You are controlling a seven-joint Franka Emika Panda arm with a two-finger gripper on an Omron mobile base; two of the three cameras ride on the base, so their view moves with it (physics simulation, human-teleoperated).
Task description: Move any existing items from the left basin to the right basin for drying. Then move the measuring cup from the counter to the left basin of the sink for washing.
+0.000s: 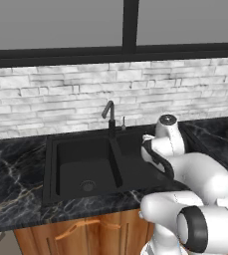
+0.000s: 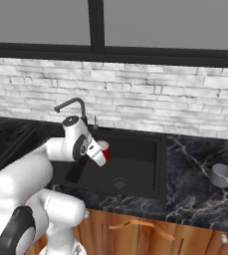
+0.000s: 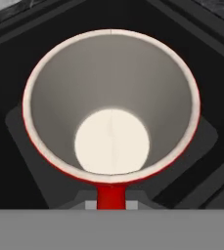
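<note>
Red cup (image 2: 103, 149): held in the air above the right basin (image 2: 135, 164), tilted; white inside faces the hand camera (image 3: 111, 105).
Pincer (image 2: 98, 152): closed on the red cup at its side.
Left basin (image 1: 85, 169): round grey drain (image 1: 87, 186) visible.
Measuring cup (image 2: 221, 175): on the table (image 2: 195, 194), right of the sink, handle pointing toward the front edge.
Faucet (image 1: 109, 117): behind the divider.

The small red cylindrical cup (image 3: 111, 102) has a smooth, matt white inside. The black white-veined marble surface (image 2: 195, 191) looks polished; at right, the grey metal measuring cup (image 2: 222, 175) shines dully.
</note>
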